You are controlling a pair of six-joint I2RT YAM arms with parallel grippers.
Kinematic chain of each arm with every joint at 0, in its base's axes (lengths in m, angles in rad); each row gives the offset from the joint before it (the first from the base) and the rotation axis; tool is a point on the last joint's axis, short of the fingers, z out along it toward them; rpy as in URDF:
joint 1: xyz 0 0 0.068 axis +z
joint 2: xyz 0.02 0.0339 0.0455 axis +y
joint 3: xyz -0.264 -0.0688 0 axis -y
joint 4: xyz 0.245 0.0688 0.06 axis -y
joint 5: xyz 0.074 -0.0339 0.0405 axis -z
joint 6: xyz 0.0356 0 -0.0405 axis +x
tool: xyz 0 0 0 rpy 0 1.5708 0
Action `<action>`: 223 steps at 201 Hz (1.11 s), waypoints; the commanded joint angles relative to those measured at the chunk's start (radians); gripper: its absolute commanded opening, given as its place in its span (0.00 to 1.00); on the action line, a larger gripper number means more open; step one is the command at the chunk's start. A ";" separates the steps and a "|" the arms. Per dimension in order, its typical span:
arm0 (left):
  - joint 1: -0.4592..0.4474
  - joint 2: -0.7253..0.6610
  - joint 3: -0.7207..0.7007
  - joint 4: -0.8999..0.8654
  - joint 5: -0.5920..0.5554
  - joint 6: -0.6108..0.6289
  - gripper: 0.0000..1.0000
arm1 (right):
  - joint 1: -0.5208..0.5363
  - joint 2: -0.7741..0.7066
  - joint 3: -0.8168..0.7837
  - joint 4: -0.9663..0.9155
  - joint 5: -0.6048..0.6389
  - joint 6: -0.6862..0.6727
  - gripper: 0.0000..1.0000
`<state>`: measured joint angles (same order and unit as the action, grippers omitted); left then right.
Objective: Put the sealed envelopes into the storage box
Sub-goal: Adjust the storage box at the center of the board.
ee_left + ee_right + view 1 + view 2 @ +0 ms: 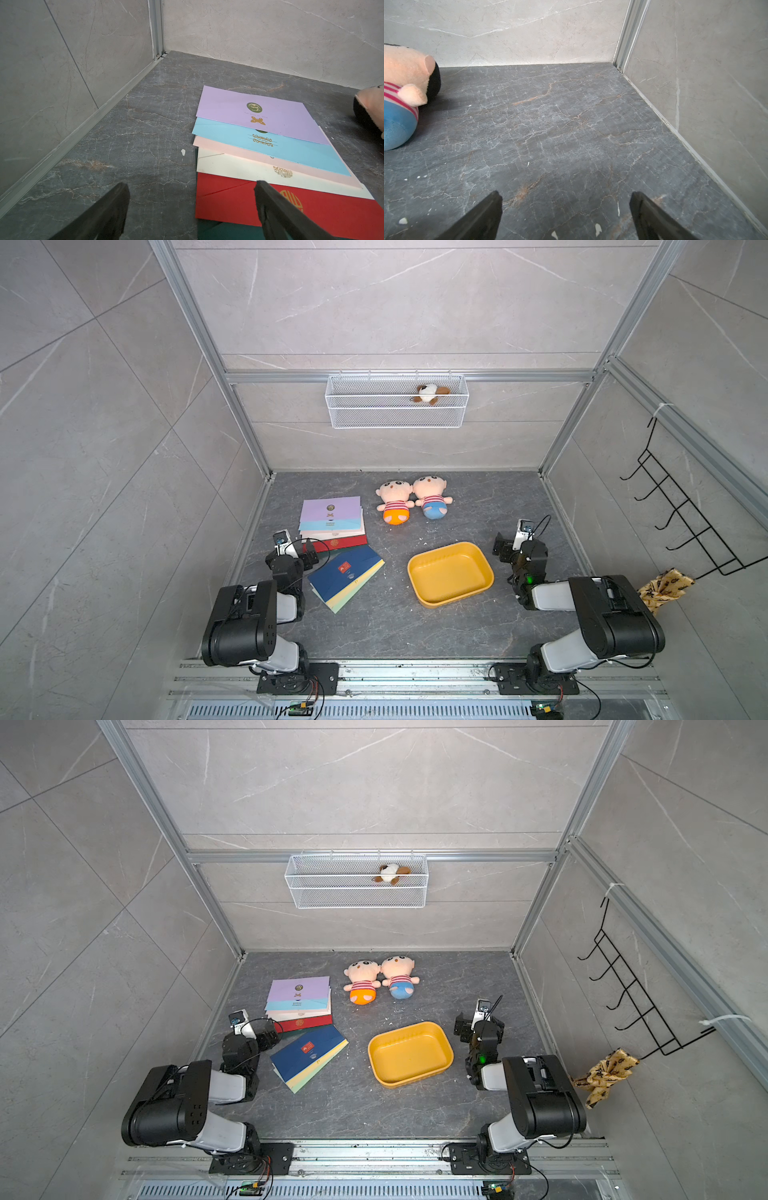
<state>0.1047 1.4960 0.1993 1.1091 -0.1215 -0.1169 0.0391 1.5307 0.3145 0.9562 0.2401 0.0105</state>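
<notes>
- Clearly, all the envelopes (334, 526) lie on the table (395, 626); none is in the box (451, 572).
- Clock directions are taken from the table's middle in both top views, with 12 o'clock at the back wall.
- One stack sits at 10 o'clock. The lilac envelope (259, 112) is on top, with blue, pink and cream fanned out beneath it, then the red envelope (228, 199).
- A second fan lies at 8 o'clock, touching the first. The navy envelope (345, 572) is on top, with yellow and green edges showing under it.
- The box stands at 4 o'clock, well apart from both piles.
- The left gripper (191, 185) hovers at 9 o'clock with its jaws spread wide and holding nothing. One finger is over the red envelope, the other over bare table.
- The right gripper (565, 194) is at 3 o'clock, near the box, over bare table. Its jaws are spread wide with nothing between them.
- Two dolls (413, 499) lie side by side at 12 o'clock.
</notes>
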 commanded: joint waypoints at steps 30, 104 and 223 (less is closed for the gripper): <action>-0.006 0.003 0.026 0.061 0.004 -0.013 0.98 | 0.007 0.012 0.017 0.022 0.010 0.003 0.99; -0.055 -0.109 0.040 -0.042 -0.227 -0.040 0.98 | 0.008 -0.020 0.032 -0.028 0.033 0.005 1.00; -0.076 -0.497 0.650 -1.412 0.059 -0.513 0.95 | 0.212 -0.166 0.722 -1.600 -0.255 0.328 0.86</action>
<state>0.0284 1.0340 0.7666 0.0010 -0.2363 -0.6300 0.1425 1.3033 1.0126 -0.2413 0.0971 0.3000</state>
